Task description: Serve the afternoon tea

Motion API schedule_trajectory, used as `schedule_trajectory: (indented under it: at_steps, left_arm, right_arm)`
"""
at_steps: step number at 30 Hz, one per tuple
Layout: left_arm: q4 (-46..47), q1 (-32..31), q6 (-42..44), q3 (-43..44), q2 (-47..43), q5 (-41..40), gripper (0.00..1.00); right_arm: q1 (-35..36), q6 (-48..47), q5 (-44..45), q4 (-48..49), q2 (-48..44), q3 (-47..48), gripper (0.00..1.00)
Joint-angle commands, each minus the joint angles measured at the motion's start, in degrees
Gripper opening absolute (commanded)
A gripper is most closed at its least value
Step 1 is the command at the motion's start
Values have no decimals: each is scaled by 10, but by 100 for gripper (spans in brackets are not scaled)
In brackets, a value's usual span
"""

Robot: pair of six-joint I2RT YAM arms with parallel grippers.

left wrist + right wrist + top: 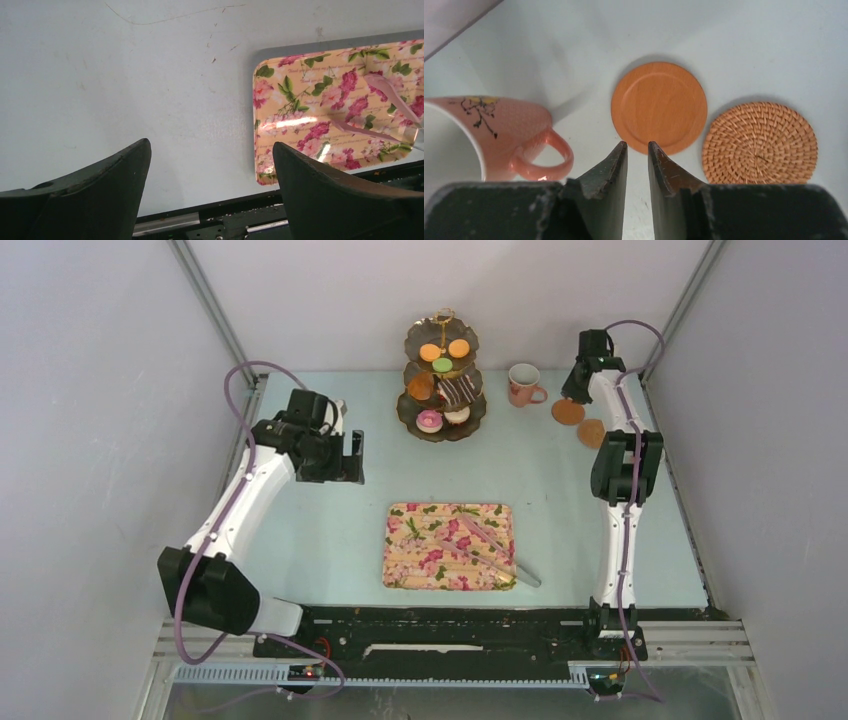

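1. At the far right of the counter (330,530), the right end effector (637,150) hangs nearly clenched and empty above the smooth coaster (659,106), between the pink mug (484,132) and the woven coaster (759,143).
2. Probably it should spread its fingers, then pinch 1 rim edge squarely.
3. Near the floral tray (325,100), the left end effector (210,170) is released, holding nothing.

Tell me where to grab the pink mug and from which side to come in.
Grip the mug by its rim, coming down from above: it stands upright with its mouth open upward, so one finger can go inside and one outside the wall. Its handle points toward the smooth coaster, so probably take the rim beside the handle. The right end effector is nearest, nearly closed and empty.
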Motion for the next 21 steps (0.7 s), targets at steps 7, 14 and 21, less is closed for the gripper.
schedule_trajectory:
  at_steps: [7, 14, 21]
  left_arm:
    - [-15, 3, 17, 52, 32, -22, 98]
    - [-16, 3, 15, 58, 40, -21, 98]
    - [-13, 2, 14, 58, 40, -15, 98]
  right_arm:
    - [-22, 16, -51, 15, 65, 67, 24]
    - [-37, 75, -114, -5, 74, 58, 23]
    - [-33, 91, -144, -22, 76, 34, 22]
